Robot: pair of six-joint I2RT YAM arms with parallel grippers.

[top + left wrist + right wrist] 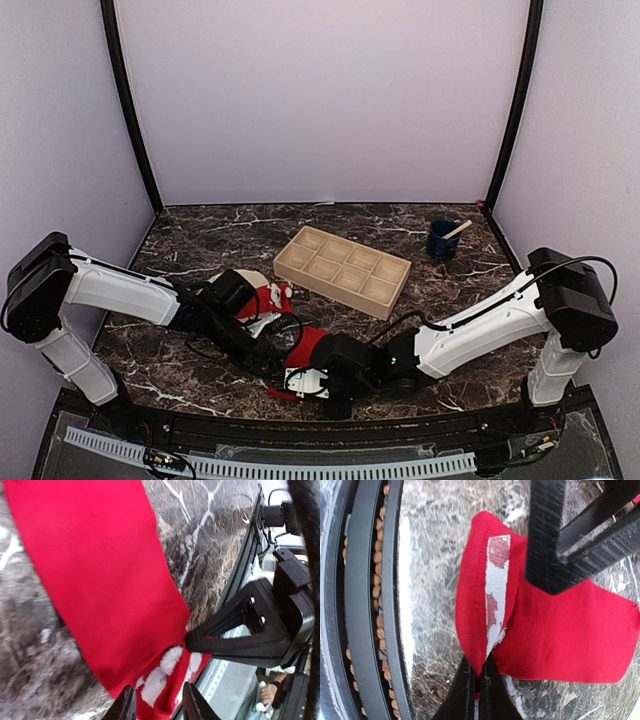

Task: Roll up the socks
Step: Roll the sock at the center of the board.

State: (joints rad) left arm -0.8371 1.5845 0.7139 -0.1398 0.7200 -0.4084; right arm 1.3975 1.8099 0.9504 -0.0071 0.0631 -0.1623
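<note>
**Top external view: both grippers meet at the near end of 1 sock, in front of the tray**

Left of the wooden tray [343, 270], a second sock [268, 298] with white markings lies under the left arm, apart from the work. The left gripper [159, 705] reaches in from that side. Its 2 fingers stand part open, astride the white-marked end of the red sock [100, 580]; I cannot tell whether they press on the fabric.

The red sock lies flat on the table [200, 240], on the near side of the tray. Its long axis runs straight away from the left fingertips, and its marked end sits just beside the table's near edge.

From the right, the right gripper [479, 680] is closed tight on a raised fold of that same end, where a white strip shows. Its tip touches the sock edge just beside the left fingers. Both arms are equally close, with very little room between them.

My judgement is that the roll must travel along the long axis, away from the near edge toward the tray. The marble there is bare and hard, so the fabric may slide. Right of the tray, a blue cup [440, 243] stands well apart.
</note>
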